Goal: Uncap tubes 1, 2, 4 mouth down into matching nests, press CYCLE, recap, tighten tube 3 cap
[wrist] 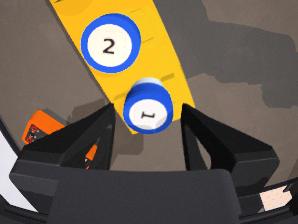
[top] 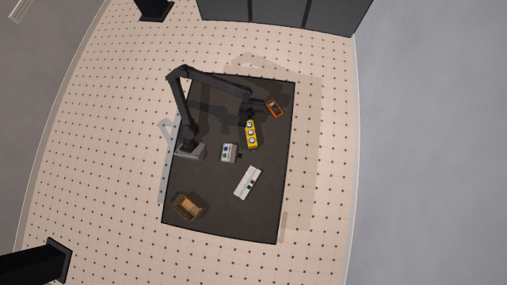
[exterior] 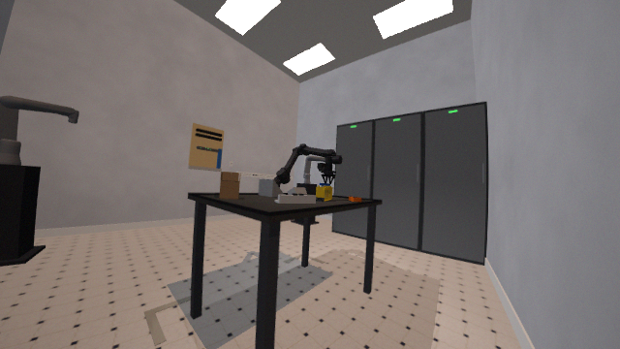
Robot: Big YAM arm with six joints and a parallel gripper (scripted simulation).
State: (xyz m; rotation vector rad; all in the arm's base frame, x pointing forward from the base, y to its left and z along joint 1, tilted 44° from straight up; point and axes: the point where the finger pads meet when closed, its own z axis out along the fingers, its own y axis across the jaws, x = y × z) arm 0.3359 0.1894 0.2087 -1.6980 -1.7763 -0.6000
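The yellow decapping station (top: 253, 146) (exterior: 324, 193) (wrist: 156, 56) holds the tubes. Cap 1 (wrist: 148, 113), blue with a white top, sits on tube 1. Cap 2 (top: 249, 124) (wrist: 110, 45), cap 3 (top: 250, 132) and cap 4 (top: 252, 140) are on the station too. My gripper (exterior: 328, 181) (wrist: 148, 110) is open, pointing down, with its fingertips on either side of cap 1 in the wrist view; contact is not visible. It hides cap 1 in the top view. The white cap tray (top: 241, 189) (exterior: 296, 199) shows no blue caps; its lamps look dark.
The key housing (top: 230, 159) with the blue CYCLE key (top: 225, 149) and green READY key (top: 224, 155) stands between arm base and station. An orange multimeter (top: 275, 108) (exterior: 355, 199) (wrist: 42, 122) lies beyond the gripper. A brown open box (top: 189, 207) (exterior: 230, 185) stands near a table corner.
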